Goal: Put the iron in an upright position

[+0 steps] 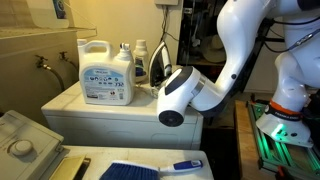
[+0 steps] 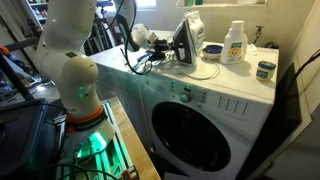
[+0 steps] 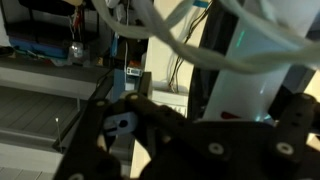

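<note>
Glossy plastic on the iron; smooth white plastic detergent jug.

The arm is seen rising from its base (ringed in green light), then bent over at the top and stretched out sideways, away from the base. In an exterior view the wrist is shown lowered well out from the base, with its round end turned toward the camera. The gripper is carried at the end farthest from the base. In the wrist view its dark jaws are spread wide, and nothing is held between them.
</note>
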